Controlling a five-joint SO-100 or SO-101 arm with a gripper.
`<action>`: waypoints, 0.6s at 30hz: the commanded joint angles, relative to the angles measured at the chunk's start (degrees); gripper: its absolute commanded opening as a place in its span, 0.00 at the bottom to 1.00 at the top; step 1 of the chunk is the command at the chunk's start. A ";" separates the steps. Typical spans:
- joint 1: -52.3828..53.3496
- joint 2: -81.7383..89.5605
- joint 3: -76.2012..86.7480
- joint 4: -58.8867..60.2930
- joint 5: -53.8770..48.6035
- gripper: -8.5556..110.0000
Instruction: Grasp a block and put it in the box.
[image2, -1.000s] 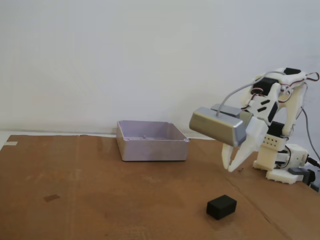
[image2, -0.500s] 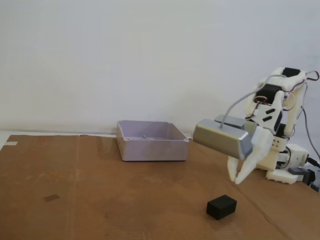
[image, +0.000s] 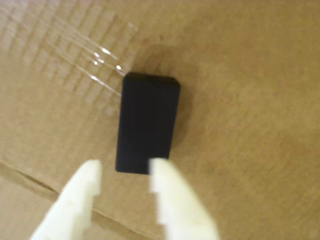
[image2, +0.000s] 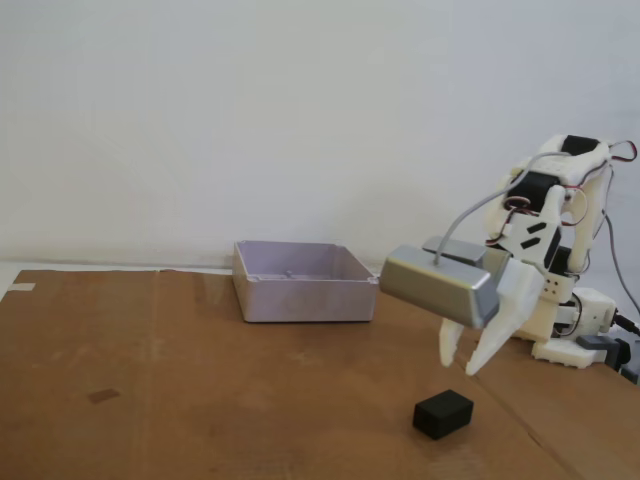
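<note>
A black block (image: 147, 122) lies on the brown cardboard surface; in the fixed view the block (image2: 443, 413) sits near the front, right of centre. My gripper (image: 125, 172) is open and empty, its white fingers (image: 172, 200) hovering just short of the block's near end. In the fixed view the gripper (image2: 460, 362) hangs a little above and behind the block, not touching it. The light grey box (image2: 302, 282) stands open at the back centre, well left of the gripper.
The arm's white base (image2: 570, 330) stands at the right edge with cables. A strip of clear tape (image: 75, 50) crosses the cardboard beyond the block. A small dark mark (image2: 102, 396) lies on the left of the cardboard.
</note>
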 joint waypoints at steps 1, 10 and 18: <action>0.00 1.49 -7.12 -2.37 -0.18 0.26; -0.35 1.41 -6.42 -2.37 0.26 0.37; -1.85 1.23 -6.33 -2.37 0.35 0.43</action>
